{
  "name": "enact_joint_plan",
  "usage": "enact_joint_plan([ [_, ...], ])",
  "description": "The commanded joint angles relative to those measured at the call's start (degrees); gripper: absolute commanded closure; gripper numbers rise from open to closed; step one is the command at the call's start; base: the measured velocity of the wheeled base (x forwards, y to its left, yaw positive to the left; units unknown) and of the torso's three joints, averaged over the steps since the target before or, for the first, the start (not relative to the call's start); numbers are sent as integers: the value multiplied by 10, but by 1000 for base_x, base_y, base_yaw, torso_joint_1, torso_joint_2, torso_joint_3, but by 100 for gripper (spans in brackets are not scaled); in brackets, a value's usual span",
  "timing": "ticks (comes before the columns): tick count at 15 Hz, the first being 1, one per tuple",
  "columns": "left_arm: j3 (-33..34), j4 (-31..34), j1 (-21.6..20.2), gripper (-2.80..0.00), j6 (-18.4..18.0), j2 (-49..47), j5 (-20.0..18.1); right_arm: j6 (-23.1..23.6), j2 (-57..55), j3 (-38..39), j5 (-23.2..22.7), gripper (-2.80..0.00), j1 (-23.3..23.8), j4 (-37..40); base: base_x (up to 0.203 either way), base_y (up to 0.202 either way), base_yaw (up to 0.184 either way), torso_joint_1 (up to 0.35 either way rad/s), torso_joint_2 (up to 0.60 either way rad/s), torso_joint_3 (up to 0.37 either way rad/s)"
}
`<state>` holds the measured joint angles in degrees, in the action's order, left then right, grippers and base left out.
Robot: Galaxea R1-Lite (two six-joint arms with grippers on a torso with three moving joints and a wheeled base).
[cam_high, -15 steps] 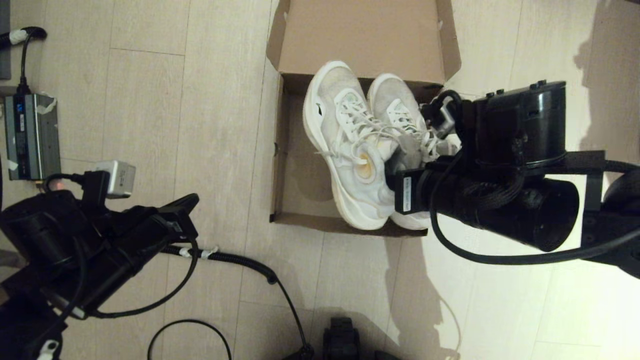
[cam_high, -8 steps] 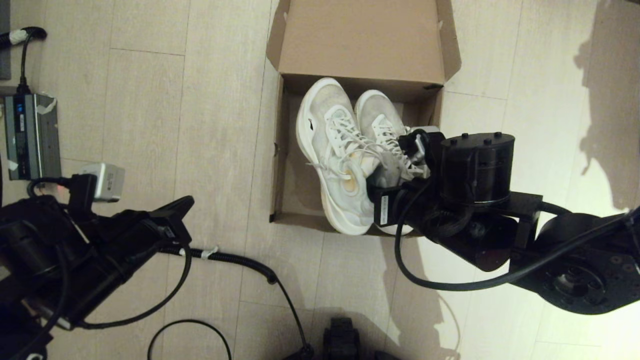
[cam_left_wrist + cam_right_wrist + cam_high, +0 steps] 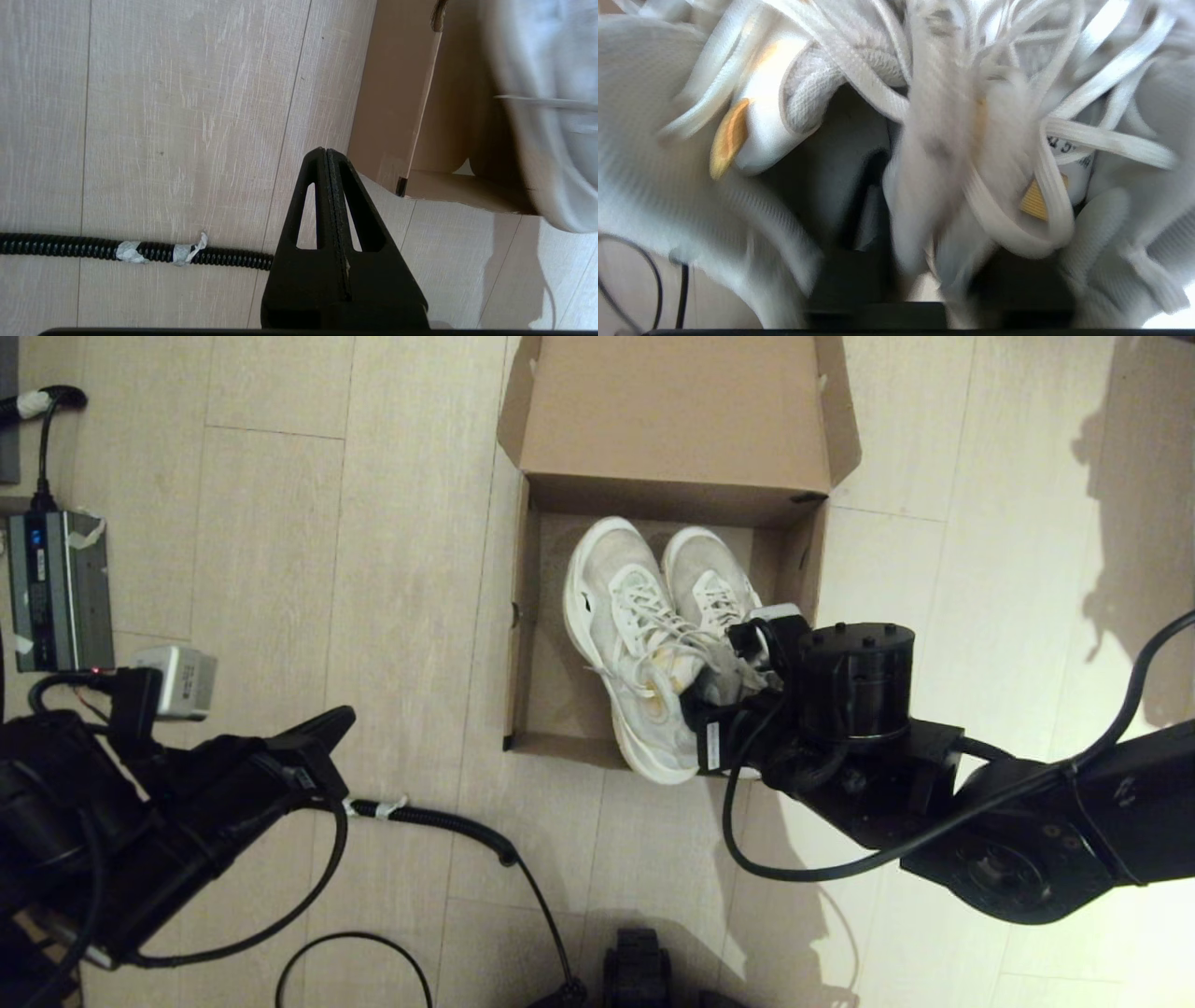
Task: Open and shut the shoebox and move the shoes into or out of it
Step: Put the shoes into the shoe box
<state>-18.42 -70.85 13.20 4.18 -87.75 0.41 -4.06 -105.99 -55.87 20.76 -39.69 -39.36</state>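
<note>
Shoes point(image 3: 653, 635) have come down: a second ago they hung high over the shoebox point(image 3: 523, 644), toes up near the hinge of the open lid point(image 3: 677, 411), and now they sit lower and deeper between the walls, toes short of the back wall and heels over the near wall. That points to a placing-in step that is nearly done. The heels look to overhang the near edge of the shoebox, so the pair probably needs a nudge toward the lid before release.

Holding them is the right hand point(image 3: 724, 695), at the heel end of the shoes, just inside the near right corner of the shoebox. In the right wrist view the dark fingers point(image 3: 864, 205) are buried among collars and laces; they seem to be pinching the inner collars of both shoes together, though motion blur hides the exact contact. The right arm has swung down with the load: its forearm now reaches in from the floor to the right of the shoebox, wrist bent down over the near wall, lower than before.

Meanwhile the left hand point(image 3: 329, 196) hangs over the floor point(image 3: 280, 523) off the near left corner of the shoebox, fingers pressed flat together with nothing between them, above a ribbed cable point(image 3: 140, 252). It has barely shifted and looks parked. With the lid standing open, closing it is a step not yet begun.
</note>
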Motion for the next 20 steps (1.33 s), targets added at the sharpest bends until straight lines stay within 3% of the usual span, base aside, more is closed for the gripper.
enact_joint_plan([
  [1,3,-4,0,0,0,12,1,0,-11,-3,1,-280,6,-6,0,0,0,0,0,0],
  [7,-2,-1,1,0,-1,30,0,3,-15,-20,2,-280,7,-6,0,0,0,0,0,0],
  [11,-95,3,2,0,-1,-28,-9,-1,100,-26,4,-280,27,70,0,0,0,0,0,0],
  [12,-133,2,2,0,0,-59,-10,-2,129,-31,4,-235,63,98,0,0,0,0,0,0],
  [13,-168,1,3,0,0,-93,-10,-1,142,-40,2,0,105,115,0,0,0,0,0,0],
  [15,-237,-6,3,0,4,-155,-12,-3,153,-73,-9,0,186,144,0,0,0,0,0,0],
  [17,-301,-34,-3,0,15,-207,-20,-13,145,-96,-52,0,265,160,0,0,0,0,0,0],
  [19,-359,-54,-21,0,43,-251,-46,-58,94,-118,-140,0,319,160,0,0,0,0,0,0],
  [20,-388,-61,-29,0,55,-271,-66,-85,80,-127,-226,0,335,152,0,0,0,0,0,0],
])
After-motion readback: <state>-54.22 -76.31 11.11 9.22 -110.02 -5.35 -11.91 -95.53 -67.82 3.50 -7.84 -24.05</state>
